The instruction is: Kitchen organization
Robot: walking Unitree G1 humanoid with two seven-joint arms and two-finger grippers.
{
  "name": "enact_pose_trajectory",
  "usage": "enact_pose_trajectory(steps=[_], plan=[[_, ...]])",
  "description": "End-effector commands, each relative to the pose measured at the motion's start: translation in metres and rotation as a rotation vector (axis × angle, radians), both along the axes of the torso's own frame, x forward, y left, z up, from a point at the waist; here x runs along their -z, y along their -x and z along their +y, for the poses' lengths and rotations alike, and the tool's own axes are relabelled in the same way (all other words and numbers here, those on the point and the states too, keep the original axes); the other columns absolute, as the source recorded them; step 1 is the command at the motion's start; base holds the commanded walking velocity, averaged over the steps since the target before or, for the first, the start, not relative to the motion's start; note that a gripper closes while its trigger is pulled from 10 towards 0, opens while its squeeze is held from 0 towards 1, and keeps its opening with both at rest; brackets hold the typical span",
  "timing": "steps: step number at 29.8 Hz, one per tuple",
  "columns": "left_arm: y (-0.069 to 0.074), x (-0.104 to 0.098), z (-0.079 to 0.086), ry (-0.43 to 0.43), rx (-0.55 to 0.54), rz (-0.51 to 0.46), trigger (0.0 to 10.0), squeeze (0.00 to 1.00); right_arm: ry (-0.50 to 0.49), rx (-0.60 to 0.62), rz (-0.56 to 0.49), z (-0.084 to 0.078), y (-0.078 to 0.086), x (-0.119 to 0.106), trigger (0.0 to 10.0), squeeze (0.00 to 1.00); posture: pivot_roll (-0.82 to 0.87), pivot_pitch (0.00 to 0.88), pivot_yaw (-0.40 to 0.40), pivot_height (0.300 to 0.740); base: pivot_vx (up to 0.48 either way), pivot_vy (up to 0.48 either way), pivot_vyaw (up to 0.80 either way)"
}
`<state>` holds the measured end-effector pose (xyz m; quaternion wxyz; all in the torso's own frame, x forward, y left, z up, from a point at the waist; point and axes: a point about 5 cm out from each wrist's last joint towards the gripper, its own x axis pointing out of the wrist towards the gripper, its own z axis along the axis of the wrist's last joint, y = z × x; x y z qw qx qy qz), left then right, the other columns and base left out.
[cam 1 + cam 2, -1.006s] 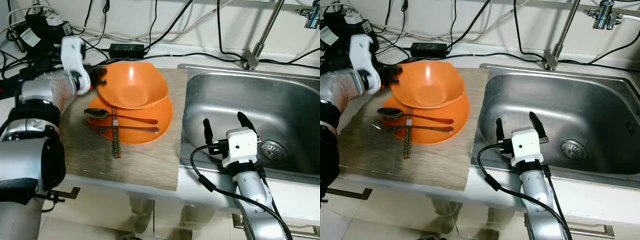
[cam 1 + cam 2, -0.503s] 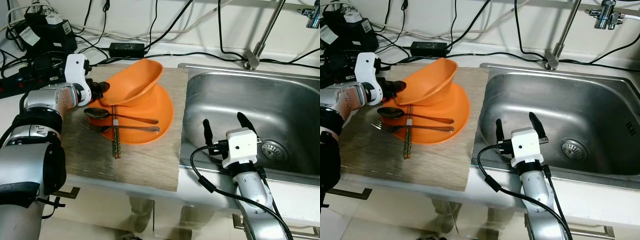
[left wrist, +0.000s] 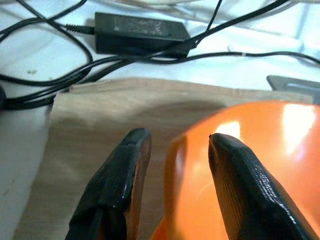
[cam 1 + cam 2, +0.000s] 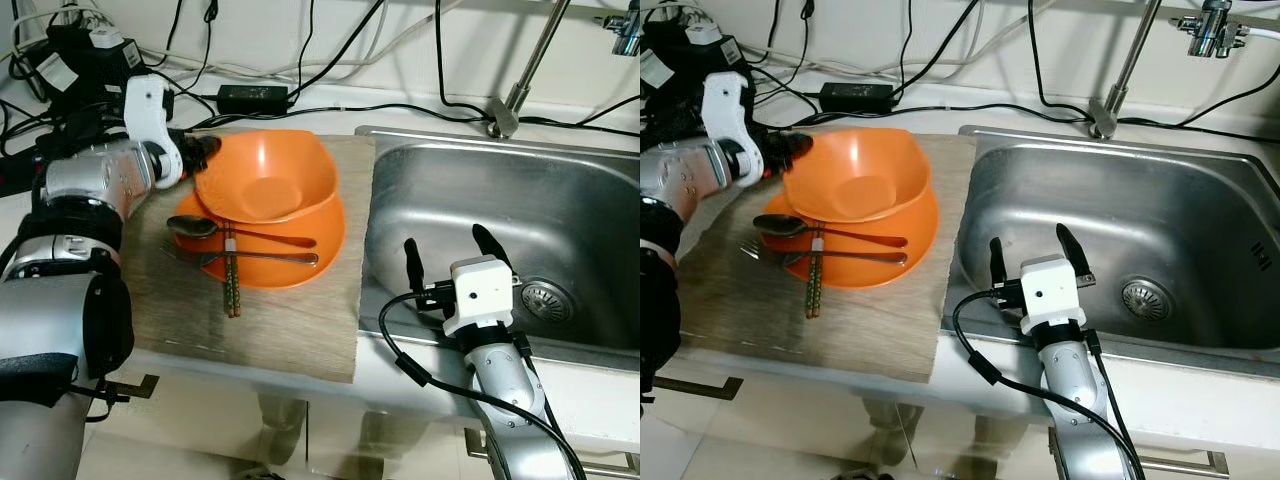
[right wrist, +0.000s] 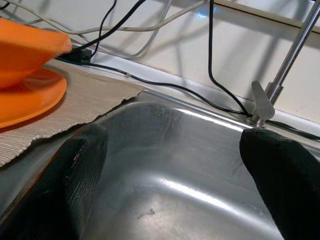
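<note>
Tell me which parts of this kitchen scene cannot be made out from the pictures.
- Far ends of the chopsticks: head views, hidden under the orange bowl.
- Part of the orange plate: head views, covered by the bowl.
- Faucet spout: cut off by the top edge.
- Near wall of the sink: hidden behind the right gripper.
- Left gripper contact with the bowl rim: left wrist view, too close to judge.

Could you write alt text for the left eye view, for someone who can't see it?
The left gripper holds the rim of an orange bowl over an orange plate with a spoon, fork and chopsticks. The right gripper hangs open over the steel sink.
</note>
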<state>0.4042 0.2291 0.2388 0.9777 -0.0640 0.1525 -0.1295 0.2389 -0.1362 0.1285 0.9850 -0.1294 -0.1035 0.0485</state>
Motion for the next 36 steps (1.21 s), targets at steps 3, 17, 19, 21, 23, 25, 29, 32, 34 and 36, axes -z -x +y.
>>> enact_pose_trajectory(steps=[3,17,19,21,23,25,29,32,34,36], plan=[[-0.001,-0.015,-0.002,0.036,0.003,-0.025,10.0,0.0,0.01,0.016,0.098,-0.002,0.004,0.021,10.0,0.0,-0.01,0.028,0.035,0.74,0.0,0.0,0.0],[0.001,-0.003,-0.004,-0.015,-0.001,0.053,10.0,1.0,0.015,0.013,0.096,-0.002,0.002,0.021,10.0,0.0,-0.02,0.01,0.038,0.74,0.0,0.0,0.0],[0.001,0.0,-0.004,-0.015,0.0,0.065,10.0,1.0,0.015,0.012,0.097,-0.002,0.001,0.021,10.0,0.0,-0.01,0.011,0.038,0.74,0.0,0.0,0.0],[0.002,0.001,-0.003,-0.015,0.001,0.074,10.0,1.0,0.015,0.012,0.097,-0.002,0.001,0.021,10.0,0.0,-0.01,0.012,0.038,0.74,0.0,0.0,0.0],[0.002,0.001,-0.003,-0.015,0.001,0.074,10.0,1.0,0.015,0.012,0.097,-0.002,0.001,0.021,10.0,0.0,-0.01,0.012,0.038,0.74,0.0,0.0,0.0],[0.002,0.003,-0.002,-0.015,0.004,0.087,10.0,1.0,0.014,0.011,0.097,-0.002,0.001,0.022,10.0,0.0,-0.01,0.014,0.038,0.74,0.0,0.0,0.0],[0.004,0.003,0.003,-0.011,0.008,0.107,10.0,0.0,0.015,0.011,0.099,-0.002,0.001,0.022,10.0,0.0,-0.02,0.014,0.04,0.74,0.0,0.0,0.0],[0.005,0.002,0.004,-0.011,0.021,0.113,10.0,0.0,0.016,0.013,0.101,-0.002,0.001,0.022,10.0,0.0,-0.02,0.014,0.042,0.74,0.0,0.0,0.0],[0.005,0.003,0.002,-0.013,0.037,0.135,10.0,0.0,0.017,0.014,0.102,-0.003,0.001,0.023,10.0,0.0,-0.02,0.014,0.041,0.74,0.0,0.0,0.0],[0.006,0.004,0.001,-0.013,0.042,0.149,10.0,0.0,0.017,0.015,0.103,-0.003,0.001,0.023,10.0,0.0,-0.02,0.015,0.041,0.74,0.0,0.0,0.0]])
